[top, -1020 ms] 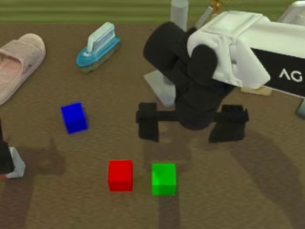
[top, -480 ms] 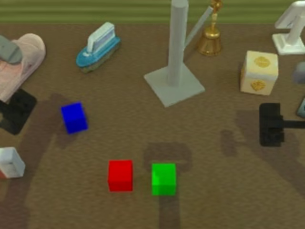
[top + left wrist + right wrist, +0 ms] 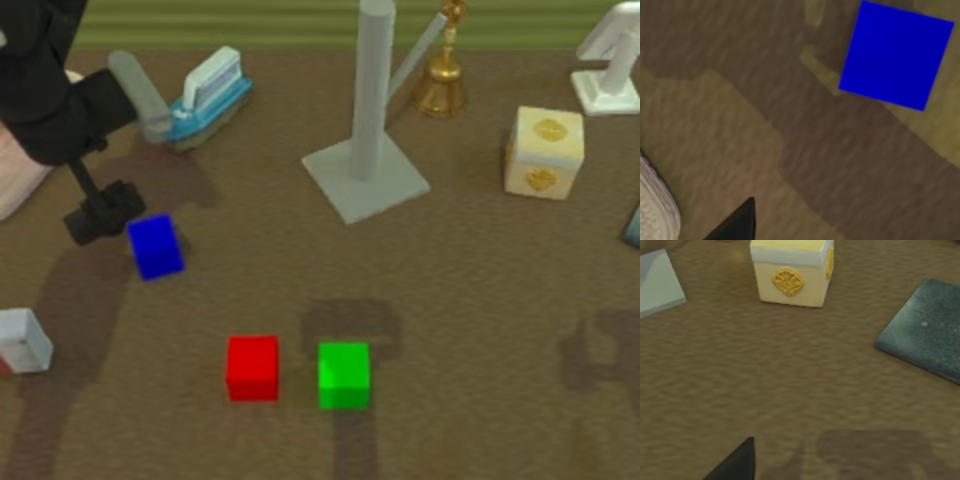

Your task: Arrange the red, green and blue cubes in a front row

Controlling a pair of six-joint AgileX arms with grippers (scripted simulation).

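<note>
Since half a second ago, the left claw (image 3: 103, 212) has swung in from the bench's left edge, now just left of the blue cube (image 3: 156, 246); whether it is spread I cannot tell. Red cube (image 3: 252, 367) and green cube (image 3: 343, 375) sit nearer the front, to its right. The right arm is out of sight.

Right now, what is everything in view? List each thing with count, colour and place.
blue cube: 1, deep blue, left, behind the row
red cube: 1, red, front centre
green cube: 1, green, beside red
brush: 1, blue-white, back left
slipper: 1, pink, far left
stand: 1, grey, back centre
bell: 1, gold, back
cream box: 1, gold emblems, right
white block: 1, left edge
left gripper: black, next to the blue cube
right arm: out of the top view
</note>
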